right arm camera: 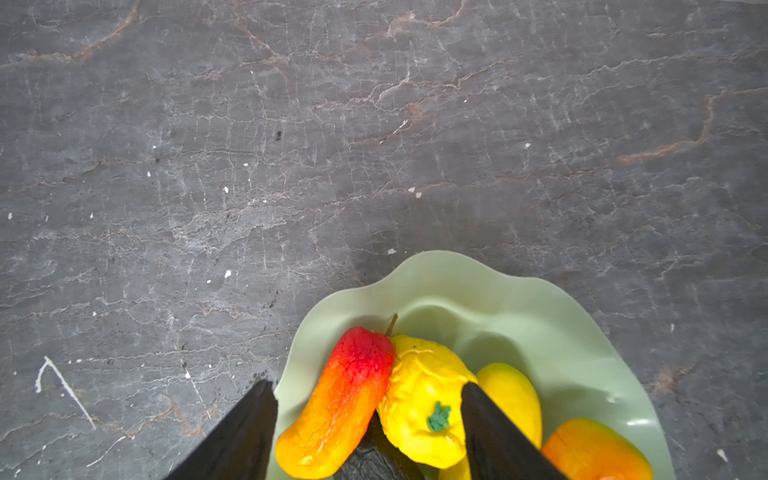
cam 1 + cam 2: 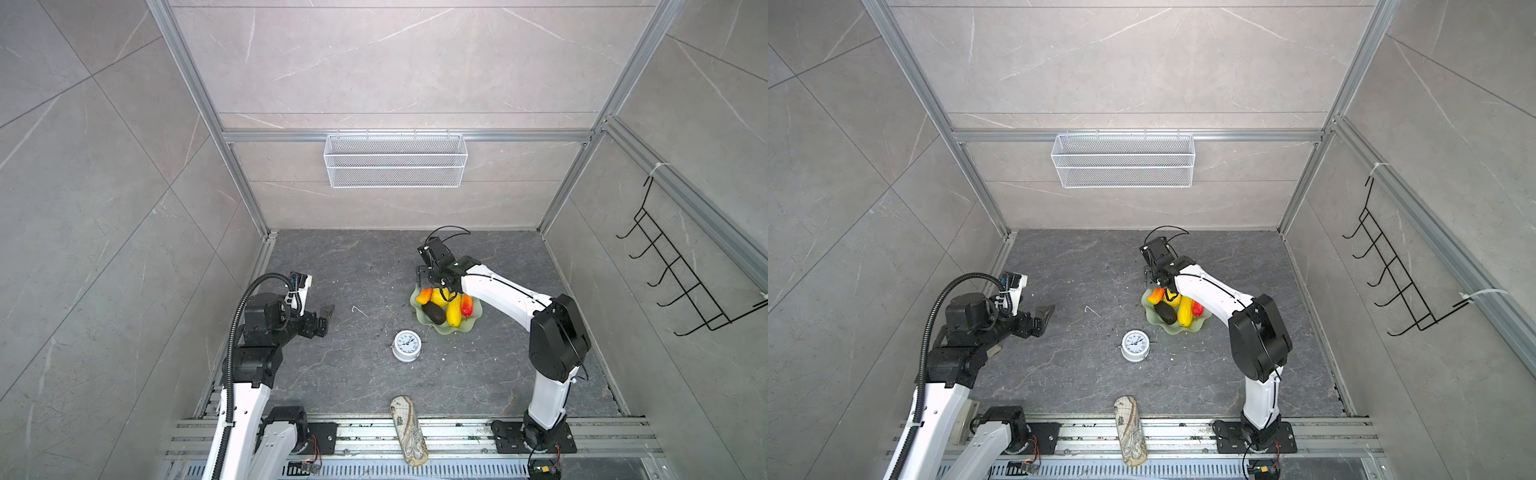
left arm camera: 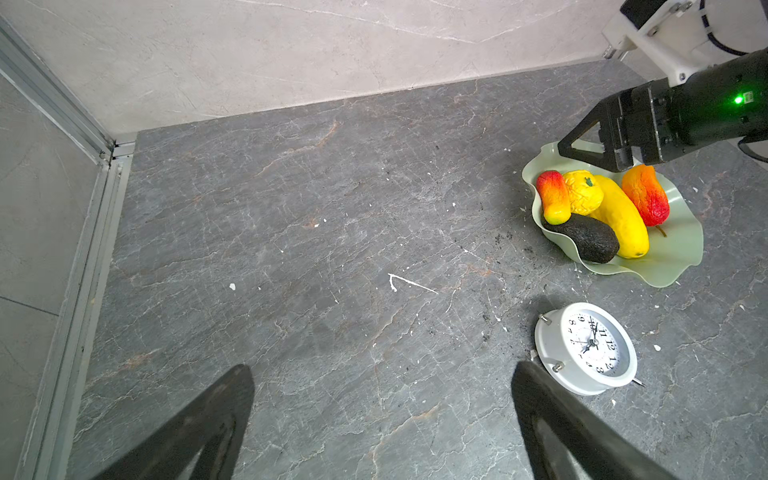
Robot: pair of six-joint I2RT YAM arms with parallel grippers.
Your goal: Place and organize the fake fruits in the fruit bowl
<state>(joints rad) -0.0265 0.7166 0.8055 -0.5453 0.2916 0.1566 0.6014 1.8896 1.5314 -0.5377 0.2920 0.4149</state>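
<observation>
**Left:** the left gripper [image 2: 326,318] hangs low over the left side of the dark grey stone-look tabletop [image 2: 353,374]. Its jaws are spread with nothing between them. Judgement: it is parked well apart from the bowl to leave the other arm room.

**Centre:** a small round white alarm clock [image 2: 407,345] lies face-up, just near-left of the bowl. A beige patterned oblong pouch [image 2: 409,430] lies at the near edge, across the rail. Neither is a task item.

**Right of centre:** the pale mint-green shallow fruit bowl with a wavy rim [image 2: 457,330] holds all five glossy fake fruits.
- A red-orange mango [image 3: 552,197] lies leftmost, touching the round bumpy yellow fruit with a green top [image 3: 584,193].
- Next come the long yellow fruit [image 3: 623,216] and the second mango [image 3: 646,195].
- The dark avocado [image 3: 590,237] lies across the near-left side.
- The far part of the bowl is bare.

**Right:** the right gripper [image 1: 368,388] hovers over the far side of the bowl, released and gripping nothing. Judgement: placing looks complete, and at most some tidying is left.

**Views:**
- The right wrist view shows the parted jaws straddling the leftmost mango and the bumpy fruit. In both top views the wrist hides this.
- The left wrist view shows the gripper above the fruits, apparently clear of them.
- Only the top views show the pouch.
</observation>
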